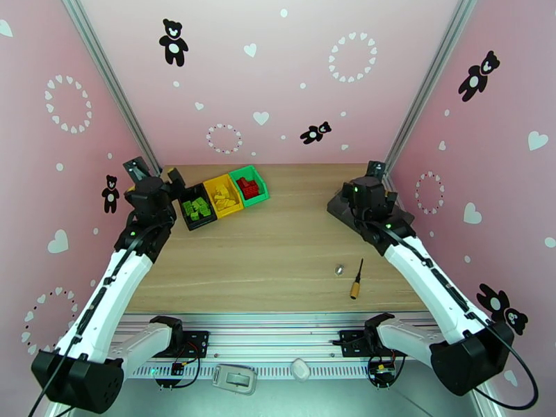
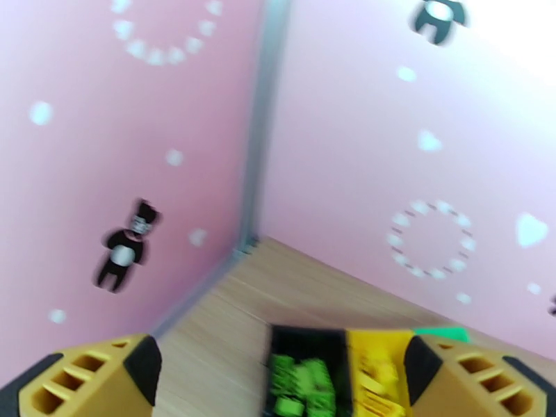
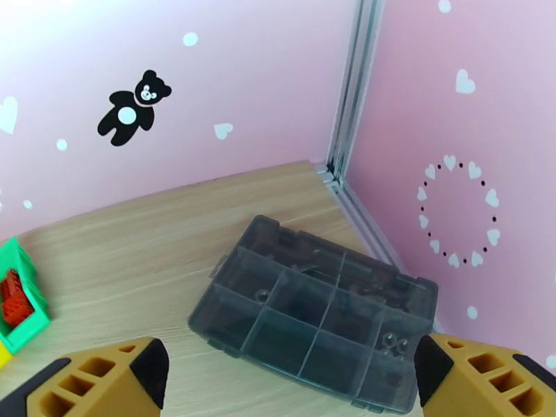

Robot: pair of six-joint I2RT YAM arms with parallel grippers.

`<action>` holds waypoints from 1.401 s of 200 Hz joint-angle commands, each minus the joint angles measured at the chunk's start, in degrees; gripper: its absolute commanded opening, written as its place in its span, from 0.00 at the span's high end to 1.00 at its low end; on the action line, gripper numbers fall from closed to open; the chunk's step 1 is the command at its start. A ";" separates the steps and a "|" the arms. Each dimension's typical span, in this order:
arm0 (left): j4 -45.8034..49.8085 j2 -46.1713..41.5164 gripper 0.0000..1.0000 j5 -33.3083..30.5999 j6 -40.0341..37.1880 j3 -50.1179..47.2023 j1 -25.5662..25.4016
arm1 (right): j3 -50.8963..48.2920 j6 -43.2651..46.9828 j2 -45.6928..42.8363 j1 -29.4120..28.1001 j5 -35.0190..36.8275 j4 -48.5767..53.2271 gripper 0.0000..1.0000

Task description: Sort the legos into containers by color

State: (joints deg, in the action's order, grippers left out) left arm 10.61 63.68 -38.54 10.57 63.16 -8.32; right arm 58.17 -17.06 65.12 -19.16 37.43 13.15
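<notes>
My left gripper (image 2: 278,373) was wide open with nothing between the yellow fingers (image 2: 104,377). It hung just above the near-left end of the containers; from overhead it (image 1: 156,176) sat at the far left of the wooden table (image 1: 278,244).

Directly below and ahead was the black open-top plastic bin (image 2: 306,333), holding the light green studded bricks (image 2: 299,383). Joined to it was the yellow plastic bin (image 2: 375,342), then the edge of the green plastic bin (image 2: 441,333). The left wrist view was blurred, so I couldn't count bricks.

Overhead view of the row, angled along the far-left table area:
- black bin (image 1: 201,225): green bricks (image 1: 198,207)
- yellow bin (image 1: 233,213): yellow bricks (image 1: 224,196)
- green bin (image 1: 258,200): red bricks (image 1: 248,187)

I saw no loose bricks on the table.

My right gripper (image 3: 292,377) was also open and empty, jaws spread wide over the flat dark grey compartment tray (image 3: 313,307) in the far right corner. The green bin (image 3: 31,317) with red bricks (image 3: 14,297) was well off to its left.

Nearer the bases, right of centre, lay the screwdriver with the orange-yellow handle, with a small grey metal piece (image 1: 339,270) just beside it.
</notes>
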 commanded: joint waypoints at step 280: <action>-62.51 23.77 0.02 20.53 -7.99 -42.68 6.50 | -35.41 12.93 22.40 14.24 -25.48 -59.84 0.01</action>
State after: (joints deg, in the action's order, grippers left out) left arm -48.64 87.15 -19.64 3.55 20.84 -1.69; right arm 22.24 -4.05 87.37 -5.15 12.88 -44.75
